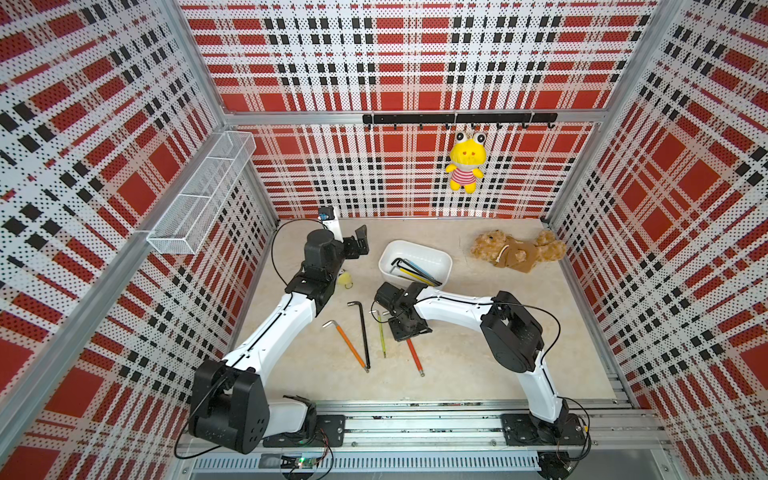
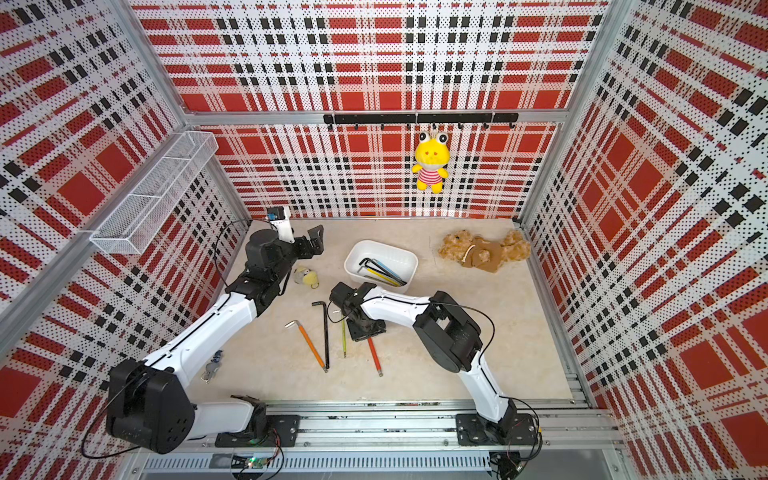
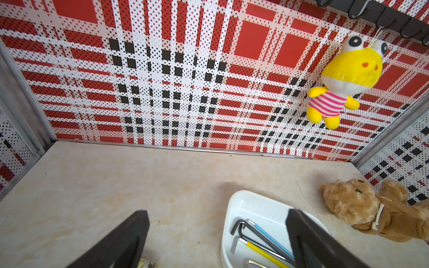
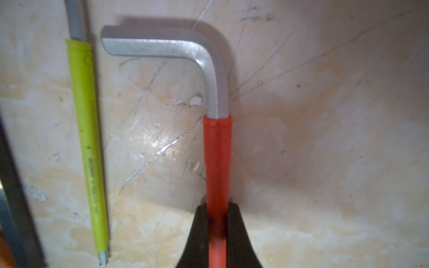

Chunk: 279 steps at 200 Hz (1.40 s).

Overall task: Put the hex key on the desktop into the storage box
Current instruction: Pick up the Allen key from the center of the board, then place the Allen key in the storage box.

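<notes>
Nearest you on the desktop [image 1: 478, 353] four keys lie in a loose row: an orange hex key [image 1: 348, 343] and a black hex key [image 1: 364, 332] with their near ends meeting, then a green hex key [image 4: 89, 148], then the red hex key [image 4: 217, 150]. Your right gripper [image 4: 218, 208] stands over the red hex key, jaws pinched narrow onto its red sleeve, below the bare metal bend, and the key's near end lies on the desktop. Just beyond sits the storage box [image 1: 432, 254], with black, blue and yellow keys [image 1: 417, 269] inside it. Your left gripper [image 3: 217, 213] hovers beside the box, fingers spread wide with nothing between them. Further back a teddy bear [image 1: 517, 253] lies on the desktop, and a yellow frog toy [image 1: 463, 162] hangs on the back wall
</notes>
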Tool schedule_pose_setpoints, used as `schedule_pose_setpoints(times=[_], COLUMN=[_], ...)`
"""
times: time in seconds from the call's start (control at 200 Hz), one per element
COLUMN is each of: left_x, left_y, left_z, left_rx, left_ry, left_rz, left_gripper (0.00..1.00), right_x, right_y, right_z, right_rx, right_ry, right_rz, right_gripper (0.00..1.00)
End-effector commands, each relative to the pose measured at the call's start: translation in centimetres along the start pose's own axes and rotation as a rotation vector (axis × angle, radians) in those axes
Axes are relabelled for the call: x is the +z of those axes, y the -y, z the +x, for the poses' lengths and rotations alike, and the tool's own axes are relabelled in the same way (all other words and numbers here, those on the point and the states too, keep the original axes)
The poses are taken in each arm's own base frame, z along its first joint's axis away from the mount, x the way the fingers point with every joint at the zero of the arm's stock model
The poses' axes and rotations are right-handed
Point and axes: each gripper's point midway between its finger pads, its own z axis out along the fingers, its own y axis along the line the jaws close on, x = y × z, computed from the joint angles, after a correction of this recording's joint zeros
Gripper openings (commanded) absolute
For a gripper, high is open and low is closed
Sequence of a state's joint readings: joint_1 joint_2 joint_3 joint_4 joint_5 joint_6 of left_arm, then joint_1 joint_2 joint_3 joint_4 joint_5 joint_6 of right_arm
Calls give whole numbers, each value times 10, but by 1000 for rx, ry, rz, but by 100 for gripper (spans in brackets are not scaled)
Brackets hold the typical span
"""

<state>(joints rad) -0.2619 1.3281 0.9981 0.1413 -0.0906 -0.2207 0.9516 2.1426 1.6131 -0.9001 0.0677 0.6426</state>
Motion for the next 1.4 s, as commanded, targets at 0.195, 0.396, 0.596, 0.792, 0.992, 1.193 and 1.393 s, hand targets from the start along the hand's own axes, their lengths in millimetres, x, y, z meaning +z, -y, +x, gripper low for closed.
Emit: schedule_pose_setpoints(times=[0.195, 0.396, 0.596, 0.792, 0.992, 1.193, 1.393], left_x=[-9, -19, -30, -29, -35, -36, -38], left_y=[-1, -11, -16, -16, -19, -31, -33], left_z=[-13, -21, -30, -29, -34, -39, -42], left_rx=[-7, -25, -38, -36, -30, -33, -32], left_ry=[46, 99, 145, 140, 156, 168, 175], left_rz=[-1, -50, -73, -73, -92, -119, -125], left_gripper=[99, 99, 99, 99, 99, 99, 99], right_x=[-48, -99, -172, -196, -160, -116, -80], right_y=[22, 51, 60, 67, 76, 87, 97], right_z=[-41, -84, -135, -179, -215, -233, -232], right_rx=[-93, -164, -347, -477, -529, -533, -522], right_ry=[168, 339, 617, 766, 721, 643, 557], right_rz=[-58, -182, -270, -241, -221, -199, -170], right_gripper=[0, 0, 0, 0, 0, 0, 0])
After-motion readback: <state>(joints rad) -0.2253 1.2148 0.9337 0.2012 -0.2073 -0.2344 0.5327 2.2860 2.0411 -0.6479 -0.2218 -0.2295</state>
